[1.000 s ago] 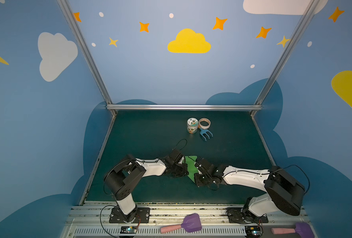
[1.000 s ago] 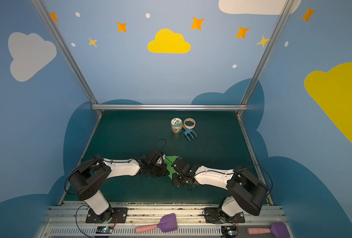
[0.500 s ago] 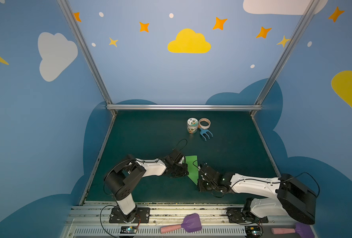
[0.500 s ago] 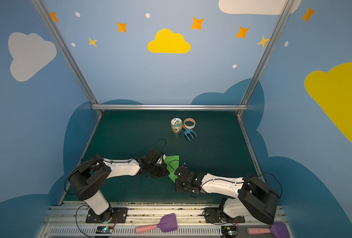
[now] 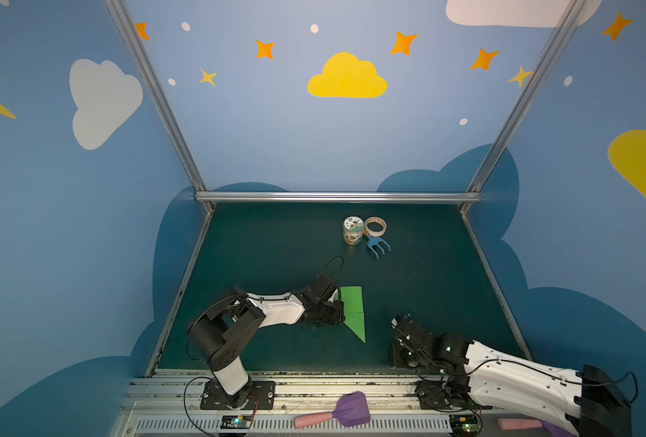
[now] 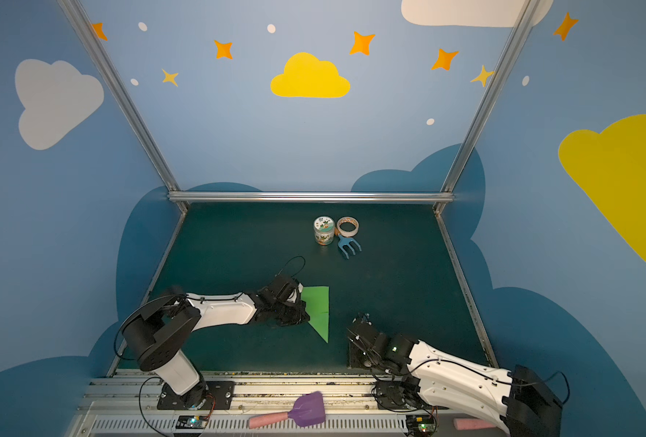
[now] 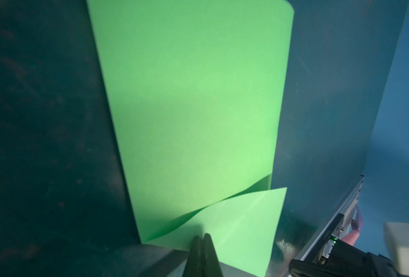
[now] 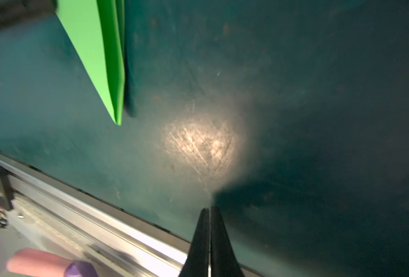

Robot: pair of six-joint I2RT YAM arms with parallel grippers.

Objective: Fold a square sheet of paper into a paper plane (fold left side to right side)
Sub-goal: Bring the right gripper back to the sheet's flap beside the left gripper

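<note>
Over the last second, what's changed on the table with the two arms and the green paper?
The right gripper, shut and empty, pulled back from the green paper toward the near side and rightward. The left gripper stayed, shut, tips on the paper's left part. Paper, jar, tape roll and blue rake did not move.

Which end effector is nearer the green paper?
Left. The left end effector sits at the left edge of the green paper, tips over it; the right end effector is apart, beyond its pointed end.
</note>
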